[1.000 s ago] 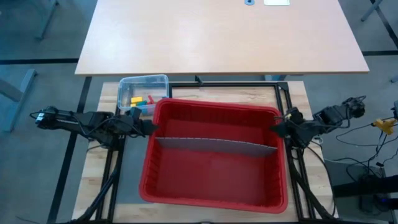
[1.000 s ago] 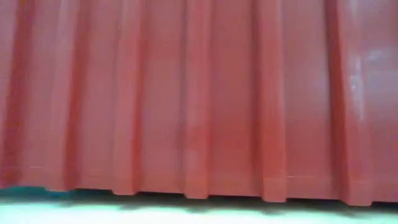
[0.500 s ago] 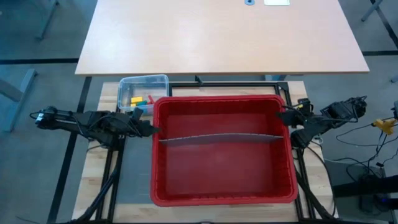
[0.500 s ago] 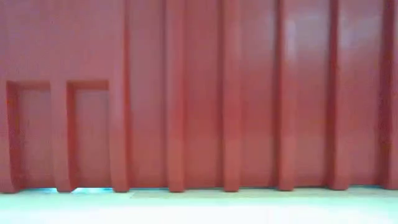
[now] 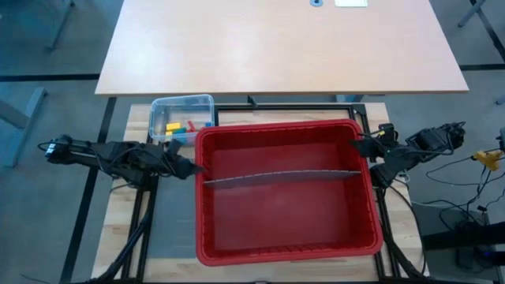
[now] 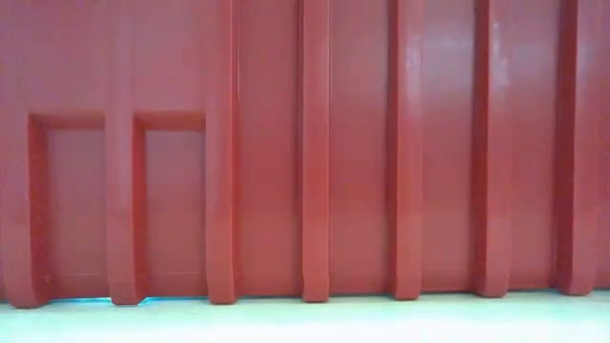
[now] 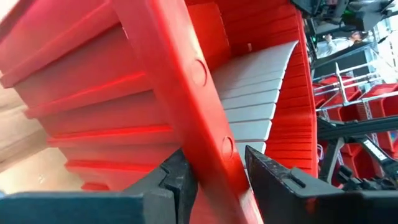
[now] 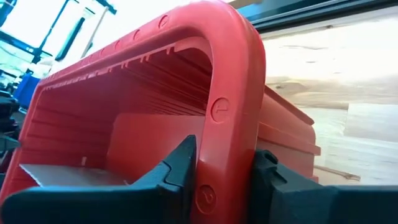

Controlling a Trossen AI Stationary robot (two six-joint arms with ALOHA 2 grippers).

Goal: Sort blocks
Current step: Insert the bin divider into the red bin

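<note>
Straddling opposite rims of a large red bin (image 5: 284, 197), two dark robot arms flank it on a pale wooden surface (image 5: 130, 229); the left gripper (image 5: 188, 166) sits at the bin's left wall, and its wrist view shows one dark finger on either side of the red rim, jaws narrow with the wall between them, though whether they press it cannot be told; the right gripper (image 5: 364, 155) meets the bin's right wall near the far corner, and its wrist view likewise shows the thick rounded rim between its two fingers (image 8: 177, 171), the jaws close about the plastic.

A grey slotted divider panel (image 5: 276, 177) spans the bin from wall to wall, bowed slightly, parting the inside into a far and a near compartment; both compartments show only bare red floor; the left wrist view looks down the panel's ribbed grey face (image 7: 255, 102).

Beside the bin's far-left corner stands a small clear tub (image 5: 181, 117), just beyond the left gripper; the blocks (image 5: 180, 126), yellow, green, blue and red, lie together inside it, none of them in the bin.

From surface height the bin's ribbed red outer wall (image 6: 315, 152) fills nearly the whole frame, a pale strip of surface under it; from above, a larger light-wood table (image 5: 276, 47) shows beyond the bin.
</note>
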